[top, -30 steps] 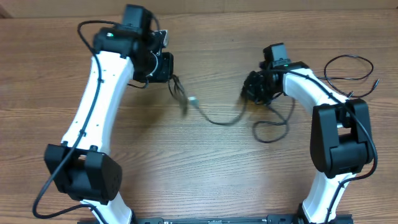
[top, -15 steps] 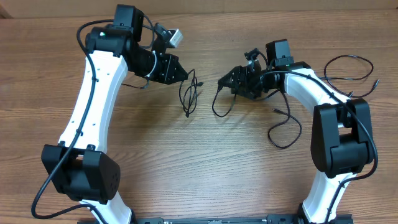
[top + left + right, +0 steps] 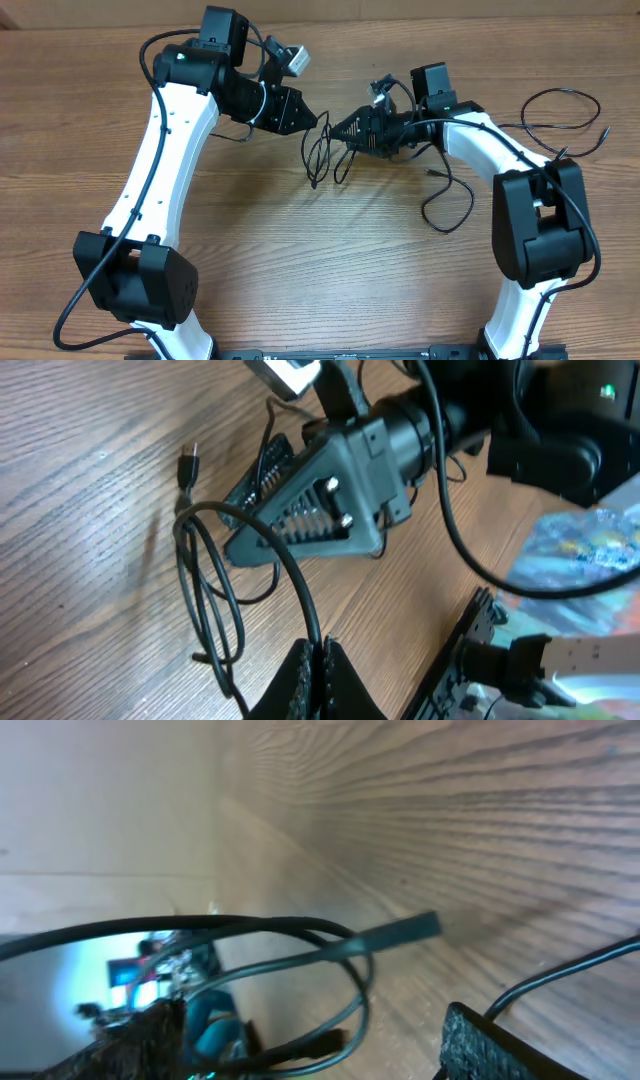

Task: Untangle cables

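The overhead camera looks straight down from high up, taking in the whole worktop (image 3: 330, 280) and both arms. The left wrist camera peers past the left tool (image 3: 320, 658), close and low, at the right tool (image 3: 245, 525). The right wrist camera, tilted, skims the wood closer still, and all three views share the cable loop (image 3: 313, 178) between the tools.
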Robot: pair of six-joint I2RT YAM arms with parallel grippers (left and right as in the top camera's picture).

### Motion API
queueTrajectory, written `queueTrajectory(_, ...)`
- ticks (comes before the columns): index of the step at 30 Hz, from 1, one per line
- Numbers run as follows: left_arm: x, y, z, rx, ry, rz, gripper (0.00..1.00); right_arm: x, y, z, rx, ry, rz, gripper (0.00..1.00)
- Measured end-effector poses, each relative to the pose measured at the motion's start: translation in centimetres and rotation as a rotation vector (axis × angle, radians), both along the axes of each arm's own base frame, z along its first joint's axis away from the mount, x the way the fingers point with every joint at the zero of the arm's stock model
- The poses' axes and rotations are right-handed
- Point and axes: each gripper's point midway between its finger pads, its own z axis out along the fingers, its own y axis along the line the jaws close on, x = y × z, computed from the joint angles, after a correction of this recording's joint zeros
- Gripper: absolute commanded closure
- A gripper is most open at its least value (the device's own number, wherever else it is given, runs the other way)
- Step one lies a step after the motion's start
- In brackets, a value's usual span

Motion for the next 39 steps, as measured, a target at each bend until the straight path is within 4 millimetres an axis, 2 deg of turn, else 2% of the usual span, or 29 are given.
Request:
queueTrajectory(1, 0.1, 0.0, 0.1, -0.003, 0.004, 0.010, 0.96, 0.1, 0.0, -0.4, -0.025, -0.002, -0.012, 0.06)
queueTrajectory(4, 0.9, -0.1, 0.3, -0.023, 0.034, 0.074, 0.96, 0.9, -0.8, -3.1, -0.207, 0.007, -0.104, 0.01)
queueTrajectory(6, 1.1, 0.1, 0.4, -0.036, 0.079, 0.127, 0.96, 1.3, -2.3, -5.1, -0.357, 0.019, -0.179, 0.00)
queueTrajectory(9, 1.5, 0.8, 0.5, -0.053, 0.149, 0.211, 0.96, 1.7, -4.7, -7.0, -0.525, 0.033, -0.270, 0.00)
queueTrajectory(11, 2.0, 1.5, 0.6, -0.066, 0.188, 0.273, 0.96, 1.1, -5.7, -7.2, -0.566, 0.089, -0.286, 0.00)
queueTrajectory(13, 2.4, 2.0, 0.6, -0.078, 0.228, 0.327, 0.96, 0.4, -6.0, -6.0, -0.557, 0.165, -0.276, 0.00)
queueTrajectory(16, 3.0, 2.5, 0.8, -0.100, 0.277, 0.404, 0.96, 1.0, -6.2, -1.8, -0.541, 0.187, -0.250, 0.00)
queueTrajectory(17, 3.2, 2.6, 0.8, -0.107, 0.291, 0.423, 0.96, 1.2, -6.7, -0.1, -0.573, 0.175, -0.252, 0.00)
queueTrajectory(19, 3.3, 2.5, 0.9, -0.117, 0.315, 0.449, 0.96, 1.5, -7.9, 1.9, -0.650, 0.144, -0.268, 0.00)
queueTrajectory(23, 3.5, 2.8, 0.7, -0.108, 0.340, 0.492, 0.96, 1.7, -9.5, 3.8, -0.756, 0.073, -0.287, 0.00)
queueTrajectory(28, 3.6, 3.0, 0.5, -0.097, 0.343, 0.510, 0.96, 1.4, -9.2, 3.5, -0.749, 0.078, -0.268, 0.00)
queueTrajectory(30, 3.5, 3.0, 0.4, -0.094, 0.349, 0.516, 0.96, 1.0, -8.5, 3.4, -0.723, 0.093, -0.250, 0.01)
queueTrajectory(32, 3.6, 3.2, 0.3, -0.088, 0.360, 0.534, 0.96, 0.4, -7.1, 3.6, -0.668, 0.108, -0.215, 0.05)
queueTrajectory(36, 3.6, 3.3, 0.2, -0.099, 0.435, 0.614, 0.96, -0.6, -2.8, 5.3, -0.479, 0.115, -0.118, 0.11)
queueTrajectory(37, 3.6, 3.3, 0.2, -0.105, 0.461, 0.639, 0.96, -1.0, -1.5, 6.0, -0.418, 0.117, -0.087, 0.14)
queueTrajectory(38, 3.6, 3.3, 0.2, -0.110, 0.483, 0.660, 0.96, -1.3, -0.7, 6.5, -0.377, 0.119, -0.065, 0.26)
queueTrajectory(39, 3.6, 3.3, 0.2, -0.118, 0.518, 0.693, 0.96, -1.7, 0.3, 7.2, -0.324, 0.123, -0.034, 0.29)
